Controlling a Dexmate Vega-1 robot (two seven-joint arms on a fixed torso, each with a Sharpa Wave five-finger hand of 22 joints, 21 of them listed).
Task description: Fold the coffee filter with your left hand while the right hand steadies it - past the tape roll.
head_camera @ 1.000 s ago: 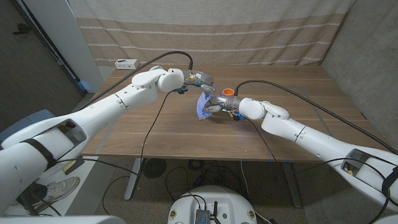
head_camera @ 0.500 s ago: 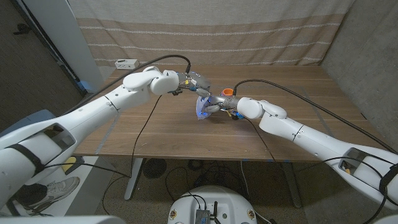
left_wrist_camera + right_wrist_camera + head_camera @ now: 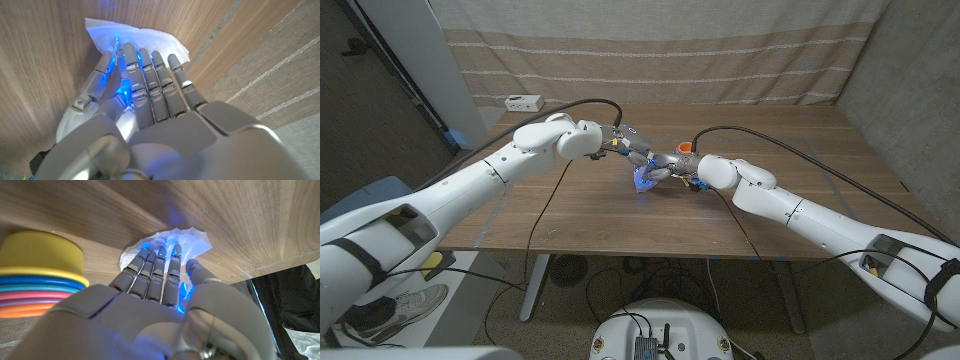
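We are seeing the left robot hand (image 3: 632, 147) reaching in over the middle of the wooden counter (image 3: 570, 215), its fingers (image 3: 150, 75) lying straight and close together with their tips pressing on the white coffee filter (image 3: 145, 37); whether it is actually gripping the paper we cannot tell. The right robot hand (image 3: 663, 168) is meeting it from the other side, its fingers (image 3: 159, 267) likewise extended side by side onto the crumpled filter's edge, thumb beside them, and again we cannot tell whether it is pinching or only pressing down. The coffee filter (image 3: 642, 179) is lying on the counter between the two robot hands, lit blue by the fingertip lights. Just beside the right robot hand a stack of coloured rings (image 3: 37, 275), orange on top down to yellow, is standing on the counter. Farther off, a small white box (image 3: 524, 101) is sitting near the counter's far left corner, before a striped curtain (image 3: 650, 50).
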